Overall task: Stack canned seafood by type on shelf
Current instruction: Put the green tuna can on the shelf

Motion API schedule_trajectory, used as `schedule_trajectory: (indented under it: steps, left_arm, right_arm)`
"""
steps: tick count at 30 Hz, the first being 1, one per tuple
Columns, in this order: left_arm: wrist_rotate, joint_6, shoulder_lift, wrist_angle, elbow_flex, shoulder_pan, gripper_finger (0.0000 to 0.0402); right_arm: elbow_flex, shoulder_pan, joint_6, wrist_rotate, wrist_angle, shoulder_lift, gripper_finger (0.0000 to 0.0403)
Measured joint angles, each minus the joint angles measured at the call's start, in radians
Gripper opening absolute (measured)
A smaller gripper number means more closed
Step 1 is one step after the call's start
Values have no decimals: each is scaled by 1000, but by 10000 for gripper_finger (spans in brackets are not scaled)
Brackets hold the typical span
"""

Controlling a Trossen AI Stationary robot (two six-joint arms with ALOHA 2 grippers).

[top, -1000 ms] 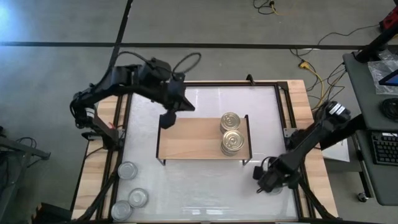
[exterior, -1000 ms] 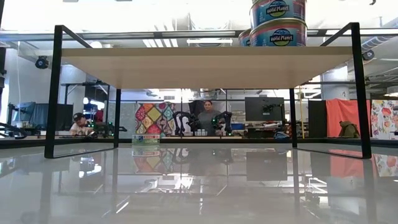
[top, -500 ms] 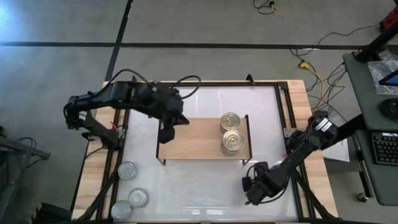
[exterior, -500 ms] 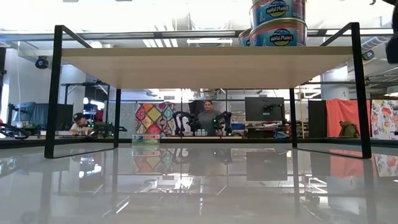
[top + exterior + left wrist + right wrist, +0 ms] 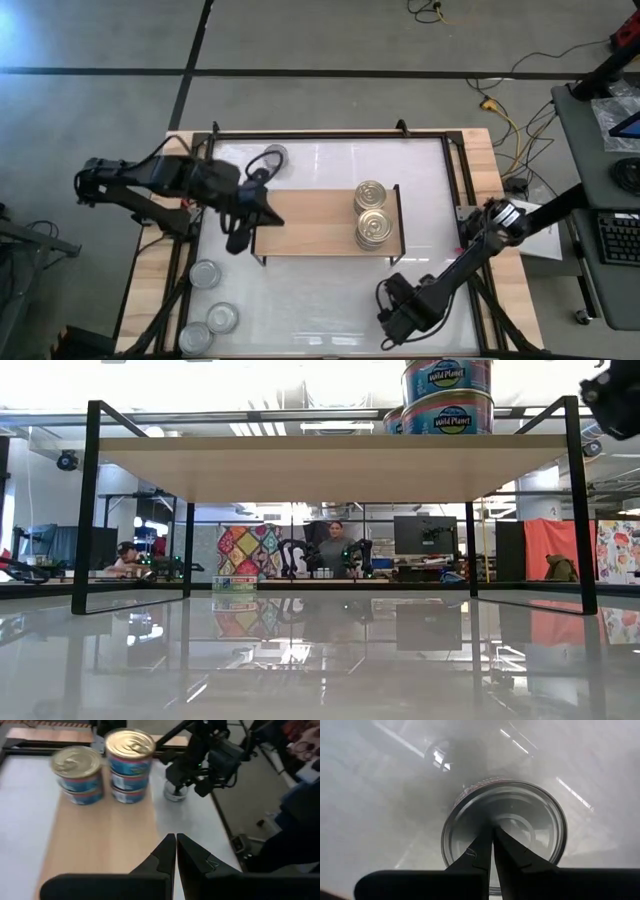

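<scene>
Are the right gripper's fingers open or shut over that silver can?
Shut. In its wrist view the right gripper has both dark fingers pressed together, no gap, pointing down at the silver-topped can on the table, not around it.

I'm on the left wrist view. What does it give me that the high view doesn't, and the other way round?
Left wrist only: a silver can on the table directly under the right gripper, which hides it from above, and the blue side labels on the gold-topped cans.

High only: three silver cans in the table's lower-left corner of that picture, and another silver can behind the shelf.

Both: the shelf, the two gold-topped stacks at its right end, and the right gripper low off the shelf's right front corner.
</scene>
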State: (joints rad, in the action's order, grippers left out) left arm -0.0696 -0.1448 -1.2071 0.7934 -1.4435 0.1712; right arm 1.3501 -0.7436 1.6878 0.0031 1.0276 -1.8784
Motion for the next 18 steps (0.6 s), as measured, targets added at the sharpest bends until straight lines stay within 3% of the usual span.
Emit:
schedule_trajectory:
  steps: [7,18]
  left_arm:
    - [-26,-60,17,-26,96,69,0]
    - [-36,-18,-58,-69,166,103,0]
  right_arm:
    - [127,5,-298,121,-18,-64,13]
    - [177,11,-366,162,-60,-85,13]
